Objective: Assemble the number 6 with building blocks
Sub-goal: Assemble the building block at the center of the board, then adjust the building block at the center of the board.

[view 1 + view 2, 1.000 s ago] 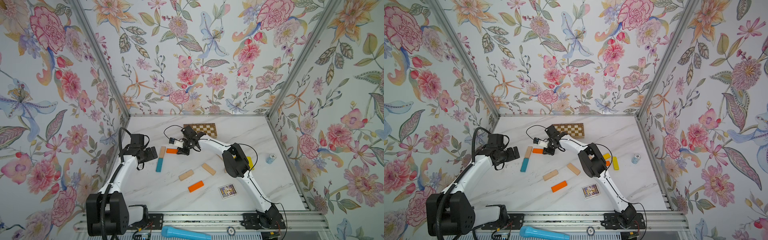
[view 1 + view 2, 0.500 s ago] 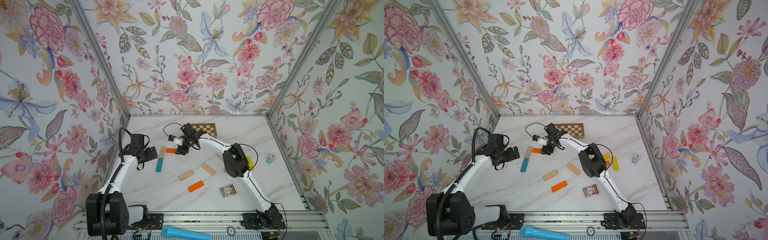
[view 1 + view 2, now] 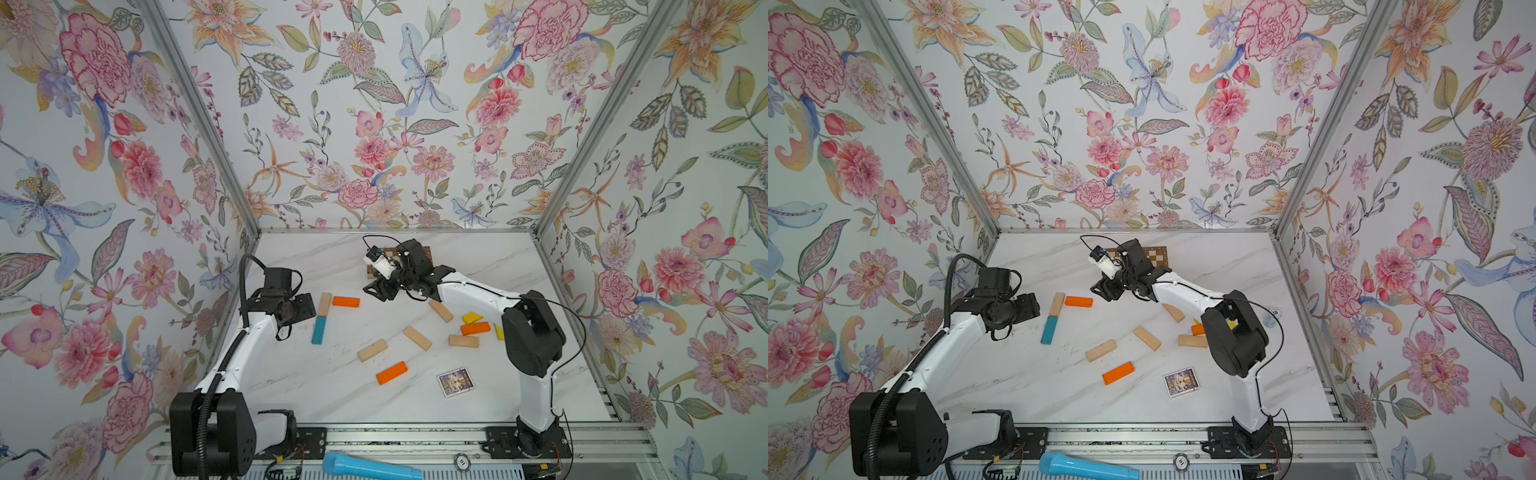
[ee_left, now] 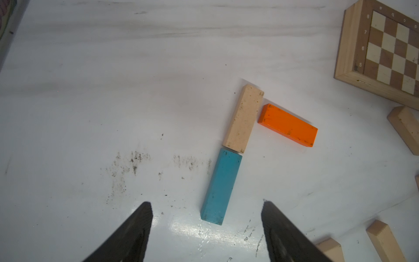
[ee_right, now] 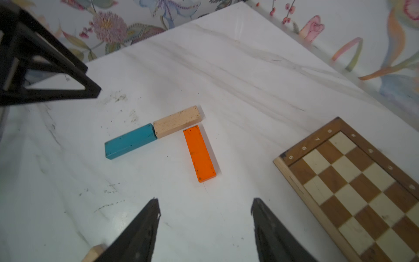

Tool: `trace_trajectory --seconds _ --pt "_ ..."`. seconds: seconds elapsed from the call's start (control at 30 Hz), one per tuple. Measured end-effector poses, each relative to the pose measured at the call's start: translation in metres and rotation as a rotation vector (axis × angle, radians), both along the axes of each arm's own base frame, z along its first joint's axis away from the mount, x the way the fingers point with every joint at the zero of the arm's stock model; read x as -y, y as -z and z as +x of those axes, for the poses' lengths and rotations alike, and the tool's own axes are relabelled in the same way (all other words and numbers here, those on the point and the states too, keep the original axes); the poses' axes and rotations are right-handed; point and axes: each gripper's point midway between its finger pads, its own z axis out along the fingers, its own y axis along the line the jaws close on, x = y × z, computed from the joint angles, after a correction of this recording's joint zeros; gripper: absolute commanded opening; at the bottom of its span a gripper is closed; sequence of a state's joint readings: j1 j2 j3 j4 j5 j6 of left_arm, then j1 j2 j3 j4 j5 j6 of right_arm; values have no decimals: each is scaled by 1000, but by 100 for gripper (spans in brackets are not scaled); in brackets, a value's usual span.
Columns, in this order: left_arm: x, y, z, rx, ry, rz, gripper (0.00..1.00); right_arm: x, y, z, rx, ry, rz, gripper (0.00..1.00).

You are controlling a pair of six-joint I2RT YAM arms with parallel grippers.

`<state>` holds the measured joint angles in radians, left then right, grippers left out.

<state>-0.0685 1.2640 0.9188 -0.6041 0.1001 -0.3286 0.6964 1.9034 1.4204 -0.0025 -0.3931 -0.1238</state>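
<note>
The left pincer (image 4: pixel 206 203) and right pincer (image 5: pixel 205 200) are hovering apart and empty near the orange block (image 5: pixel 199 153), which is lying on the counter (image 5: pixel 226 79) just beside the pale block (image 5: pixel 176 121) set end to end with the teal block (image 5: pixel 130 140), so a low swing is risking knocking them askew.

- Pale wooden blocks (image 3: pixel 324 304) (image 3: pixel 441 311) (image 3: pixel 417 338) (image 3: pixel 372 350) (image 3: pixel 464 340): five.
- Orange blocks (image 3: pixel 345 301) (image 3: pixel 475 328) (image 3: pixel 392 372): three.
- Yellow blocks (image 3: pixel 472 318) (image 3: pixel 498 331): two, one half hidden behind an arm.
- Blue block (image 3: pixel 319 329): one.
- That makes eleven blocks showing in a top view; any others behind the arm cannot be counted.
- Chessboard (image 3: pixel 1156 257): one, partly covered.
- Microphone (image 3: pixel 372 469): one, light blue.
- Picture card (image 3: pixel 454 381): one.
- Round token (image 3: pixel 461 460): one clearly seen, on the front rail.
- Robot arms (image 3: pixel 241 353) (image 3: pixel 473 293): two.
</note>
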Motion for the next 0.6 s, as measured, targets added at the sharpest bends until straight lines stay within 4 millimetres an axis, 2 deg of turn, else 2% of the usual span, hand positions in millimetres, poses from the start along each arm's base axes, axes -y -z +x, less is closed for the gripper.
trace_trajectory --seconds 0.07,0.13,0.27,0.47,0.6 --pt "22 -5 5 4 58 -3 61 27 -16 -4 -6 82 67 64" --pt "45 -9 11 11 112 -5 58 53 -24 -7 -14 163 105 64" --pt "96 -4 16 -11 209 12 46 96 -20 -19 -41 291 132 64" --pt "159 35 22 -109 294 61 26 148 -8 -38 -45 447 176 65" --pt "176 66 22 -179 309 97 20 169 -8 -33 -22 518 209 65"
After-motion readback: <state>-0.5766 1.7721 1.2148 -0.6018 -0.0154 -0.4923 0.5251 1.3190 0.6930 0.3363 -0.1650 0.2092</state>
